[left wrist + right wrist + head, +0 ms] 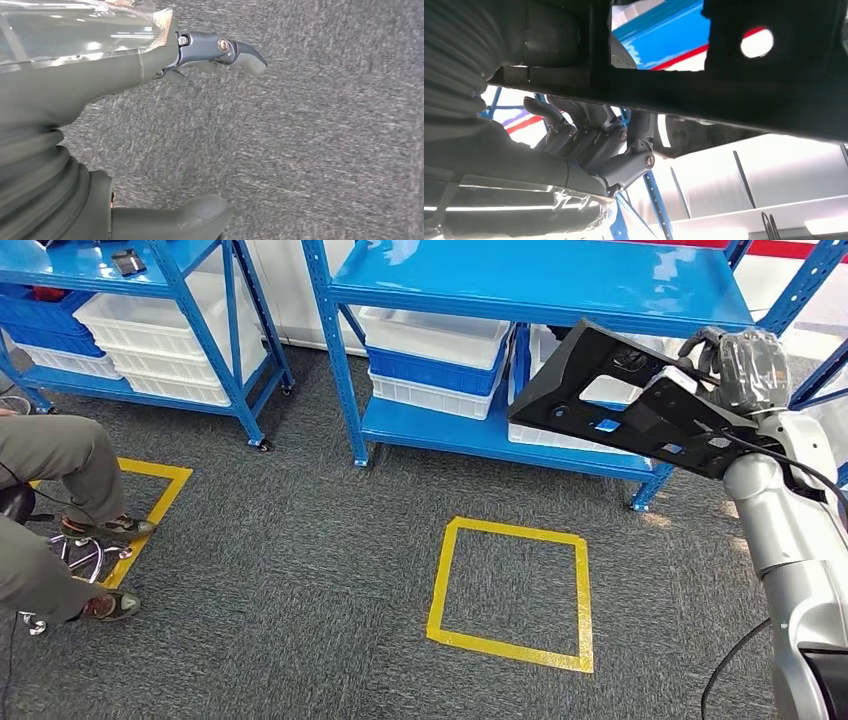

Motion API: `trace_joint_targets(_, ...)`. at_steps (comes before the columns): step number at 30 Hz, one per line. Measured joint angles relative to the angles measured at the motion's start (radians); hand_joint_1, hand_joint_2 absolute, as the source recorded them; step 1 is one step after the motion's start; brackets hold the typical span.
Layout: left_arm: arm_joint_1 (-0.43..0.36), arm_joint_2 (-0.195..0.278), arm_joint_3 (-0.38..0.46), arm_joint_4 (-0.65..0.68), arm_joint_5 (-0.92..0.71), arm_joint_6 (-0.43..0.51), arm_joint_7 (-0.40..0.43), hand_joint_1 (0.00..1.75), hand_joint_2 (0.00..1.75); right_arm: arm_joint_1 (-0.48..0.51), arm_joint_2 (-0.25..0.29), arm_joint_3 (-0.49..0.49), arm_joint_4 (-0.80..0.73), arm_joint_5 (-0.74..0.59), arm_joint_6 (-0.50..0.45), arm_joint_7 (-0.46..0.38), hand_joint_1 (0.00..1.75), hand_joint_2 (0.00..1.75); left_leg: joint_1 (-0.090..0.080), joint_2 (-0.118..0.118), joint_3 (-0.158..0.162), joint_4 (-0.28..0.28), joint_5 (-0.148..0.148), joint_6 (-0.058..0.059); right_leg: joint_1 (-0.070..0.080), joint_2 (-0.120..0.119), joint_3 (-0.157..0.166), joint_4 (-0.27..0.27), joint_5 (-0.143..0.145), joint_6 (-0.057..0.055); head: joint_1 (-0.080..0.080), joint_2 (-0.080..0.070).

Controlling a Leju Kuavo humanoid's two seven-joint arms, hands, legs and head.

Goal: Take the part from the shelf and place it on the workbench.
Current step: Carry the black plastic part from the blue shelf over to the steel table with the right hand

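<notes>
The robot's right hand (745,365), wrapped in clear plastic film, holds a flat black plastic part with cut-out holes (620,400) up in the air at the right of the scene, in front of the blue metal shelf rack (540,285); the part tilts, its left end higher and out over the rack's bottom shelf, touching no shelf as far as the head view shows. The right wrist view gives what the head view cannot — dark fingers (596,135) curled up against the underside of the part (724,100), with the thick thumb on its other side, so the hand is clamped on it. In that view the part is a dark silhouette cut off by the picture's edges, and its surface detail is hard to make out. The left wrist view looks down at grey carpet (325,140) and shows the left hand (165,145) with its thumb and a dark finger (240,50) set apart and nothing between them; the other fingers are mostly hidden behind the cover. In the head view, white plastic bins (435,350) sit stacked on the rack's lower shelf, a yellow tape square (512,592) marks the carpet in the near middle, and at the left a seated person's legs (50,455) are cut off by the edge beside a second blue rack (130,300).
</notes>
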Motion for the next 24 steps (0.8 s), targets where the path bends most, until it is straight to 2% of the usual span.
trace_joint_targets(1, -0.002, 0.0, 0.0, 0.0, 0.0, 0.0, 0.001, 0.0, 1.75, 0.0, -0.001, -0.001, 0.0, 0.001, 0.0, -0.001, 1.73, 1.75, 0.0, 0.0, 0.034, -0.033, 0.023, 0.005, 0.002, 0.001, -0.009, 0.0, 0.008, 0.001, 0.0, 0.0)
trace_joint_targets(2, -0.005, 0.001, 0.0, 0.0, -0.001, 0.0, 0.002, 0.0, 1.75, 0.0, -0.002, -0.002, -0.001, 0.001, 0.0, -0.002, 1.73, 1.75, -0.001, -0.001, 0.083, -0.091, 0.044, 0.012, 0.004, 0.001, -0.017, 0.0, 0.015, 0.003, 0.0, 0.0)
trace_joint_targets(3, -0.008, 0.002, 0.0, 0.0, -0.001, 0.001, 0.002, 0.0, 1.75, 0.0, -0.004, -0.004, -0.002, 0.001, 0.0, -0.002, 1.73, 1.75, -0.004, -0.001, 0.135, -0.163, 0.053, 0.021, 0.006, 0.001, -0.023, 0.0, 0.021, 0.007, 0.0, 0.0)
trace_joint_targets(4, -0.011, 0.004, 0.0, 0.0, -0.001, 0.002, 0.002, 0.0, 1.75, -0.002, -0.005, -0.006, -0.003, 0.002, 0.001, -0.003, 1.73, 1.75, -0.007, -0.001, 0.175, -0.221, 0.052, 0.028, 0.008, 0.0, -0.027, 0.0, 0.028, 0.011, 0.001, 0.0)
trace_joint_targets(5, -0.012, 0.005, 0.0, -0.001, -0.001, 0.003, 0.001, 0.0, 1.75, -0.004, -0.006, -0.007, -0.004, 0.002, 0.003, -0.004, 1.73, 1.75, -0.011, -0.002, 0.199, -0.261, 0.048, 0.034, 0.007, -0.001, -0.029, -0.001, 0.034, 0.017, 0.001, 0.0)
trace_joint_targets(6, -0.013, 0.007, 0.0, -0.001, -0.001, 0.005, 0.001, 0.0, 1.75, -0.006, -0.007, -0.008, -0.005, 0.003, 0.004, -0.004, 1.73, 1.75, -0.016, -0.001, 0.207, -0.28, 0.045, 0.039, 0.005, -0.003, -0.032, -0.003, 0.041, 0.025, 0.001, 0.0)
trace_joint_targets(8, -0.013, 0.007, 0.0, -0.001, -0.004, 0.008, -0.001, 0.0, 1.75, -0.009, -0.01, -0.008, -0.004, 0.004, 0.006, -0.005, 1.73, 1.75, -0.02, 0.001, 0.202, -0.297, 0.064, 0.049, 0.004, -0.004, -0.036, -0.005, 0.05, 0.04, 0.0, 0.0)
trace_joint_targets(9, -0.014, 0.006, 0.0, -0.001, -0.006, 0.008, -0.001, 0.0, 1.75, -0.009, -0.015, -0.008, -0.004, 0.004, 0.006, -0.006, 1.73, 1.75, -0.018, 0.002, 0.199, -0.307, 0.078, 0.054, 0.005, -0.003, -0.046, 0.006, 0.038, 0.041, 0.0, 0.0)
trace_joint_targets(10, -0.015, 0.005, 0.0, -0.001, -0.009, 0.008, -0.001, 0.0, 1.75, -0.01, -0.02, -0.009, -0.003, 0.003, 0.006, -0.008, 1.73, 1.75, -0.016, 0.004, 0.192, -0.316, 0.093, 0.06, 0.006, -0.002, -0.061, 0.037, 0.01, 0.038, 0.002, 0.0)
trace_joint_targets(11, -0.016, 0.004, 0.0, -0.001, -0.013, 0.008, 0.0, 0.0, 1.75, -0.01, -0.027, -0.01, -0.002, 0.002, 0.006, -0.008, 1.73, 1.75, -0.013, 0.005, 0.182, -0.32, 0.106, 0.063, 0.004, -0.002, -0.081, 0.087, -0.03, 0.032, 0.003, 0.0)
trace_joint_targets(12, -0.017, 0.004, 0.0, -0.001, -0.015, 0.007, 0.002, 0.0, 1.75, -0.009, -0.034, -0.012, -0.002, 0.0, 0.006, -0.009, 1.73, 1.75, -0.013, 0.004, 0.169, -0.322, 0.116, 0.067, 0.004, -0.001, -0.101, 0.151, -0.071, 0.027, 0.005, 0.0)
trace_joint_targets(13, -0.017, 0.003, 0.0, -0.001, -0.017, 0.007, 0.004, 0.0, 1.75, -0.007, -0.039, -0.013, -0.002, -0.002, 0.005, -0.01, 1.73, 1.75, -0.012, 0.004, 0.156, -0.321, 0.126, 0.067, 0.002, 0.0, -0.117, 0.214, -0.101, 0.027, 0.006, 0.0)
trace_joint_targets(14, -0.018, 0.002, -0.001, -0.001, -0.019, 0.007, 0.007, 0.0, 1.75, -0.003, -0.044, -0.014, -0.002, -0.003, 0.005, -0.011, 1.73, 1.75, -0.012, 0.005, 0.142, -0.321, 0.136, 0.065, -0.001, 0.0, -0.122, 0.258, -0.112, 0.034, 0.006, 0.0)
trace_joint_targets(15, -0.018, 0.0, -0.001, -0.001, -0.02, 0.006, 0.009, 0.0, 1.75, 0.0, -0.048, -0.015, -0.002, -0.005, 0.005, -0.012, 1.73, 1.75, -0.01, 0.006, 0.129, -0.319, 0.145, 0.061, -0.005, 0.0, -0.113, 0.273, -0.106, 0.046, 0.006, 0.0)
trace_joint_targets(16, -0.018, -0.002, -0.001, -0.001, -0.02, 0.006, 0.012, 0.0, 1.75, 0.003, -0.051, -0.016, -0.003, -0.005, 0.005, -0.014, 1.73, 1.75, -0.007, 0.007, 0.116, -0.317, 0.153, 0.056, -0.01, -0.001, -0.088, 0.252, -0.087, 0.062, 0.006, 0.0)
trace_joint_targets(17, -0.019, -0.004, -0.001, -0.001, -0.02, 0.006, 0.014, 0.0, 1.75, 0.005, -0.054, -0.016, -0.004, -0.006, 0.005, -0.015, 1.73, 1.75, -0.004, 0.007, 0.102, -0.311, 0.16, 0.051, -0.018, -0.002, -0.046, 0.201, -0.064, 0.078, 0.006, 0.0)
trace_joint_targets(18, -0.02, -0.005, -0.001, -0.001, -0.02, 0.006, 0.016, 0.0, 1.75, 0.005, -0.057, -0.017, -0.007, -0.006, 0.006, -0.015, 1.73, 1.75, -0.003, 0.009, 0.088, -0.304, 0.166, 0.044, -0.023, -0.002, 0.001, 0.135, -0.056, 0.09, 0.007, 0.0)
trace_joint_targets(19, -0.02, -0.006, -0.001, -0.001, -0.02, 0.006, 0.017, 0.0, 1.75, 0.006, -0.058, -0.017, -0.012, -0.005, 0.007, -0.014, 1.73, 1.75, -0.003, 0.009, 0.076, -0.294, 0.17, 0.037, -0.022, -0.001, 0.042, 0.073, -0.058, 0.094, 0.006, 0.0)
trace_joint_targets(20, -0.021, -0.006, -0.001, -0.001, -0.02, 0.006, 0.017, 0.0, 1.75, 0.007, -0.06, -0.018, -0.018, -0.004, 0.009, -0.012, 1.73, 1.75, -0.006, 0.009, 0.066, -0.287, 0.175, 0.031, -0.02, 0.0, 0.068, 0.029, -0.067, 0.093, 0.006, 0.0)
trace_joint_targets(21, -0.021, -0.006, -0.001, -0.001, -0.02, 0.006, 0.018, 0.0, 1.75, 0.011, -0.062, -0.018, -0.023, -0.003, 0.012, -0.009, 1.73, 1.75, -0.009, 0.009, 0.059, -0.281, 0.181, 0.026, -0.015, 0.001, 0.077, 0.01, -0.077, 0.087, 0.004, 0.0)
trace_joint_targets(22, -0.021, -0.008, -0.001, -0.001, -0.02, 0.005, 0.018, 0.0, 1.75, 0.016, -0.063, -0.018, -0.029, -0.001, 0.015, -0.005, 1.73, 1.75, -0.011, 0.008, 0.055, -0.278, 0.187, 0.022, -0.012, 0.002, 0.074, 0.008, -0.077, 0.079, 0.002, 0.0)
trace_joint_targets(23, -0.021, -0.009, -0.001, -0.001, -0.021, 0.004, 0.019, 0.0, 1.75, 0.021, -0.064, -0.017, -0.033, 0.0, 0.017, -0.001, 1.73, 1.75, -0.01, 0.007, 0.05, -0.276, 0.189, 0.018, -0.018, 0.001, 0.067, 0.012, -0.072, 0.071, 0.002, 0.0)
trace_joint_targets(24, -0.021, -0.009, -0.001, -0.001, -0.022, 0.002, 0.021, 0.0, 1.75, 0.026, -0.065, -0.017, -0.038, 0.002, 0.018, 0.003, 1.73, 1.75, -0.007, 0.007, 0.042, -0.266, 0.179, 0.015, -0.021, 0.0, 0.059, 0.015, -0.066, 0.061, 0.001, 0.0)
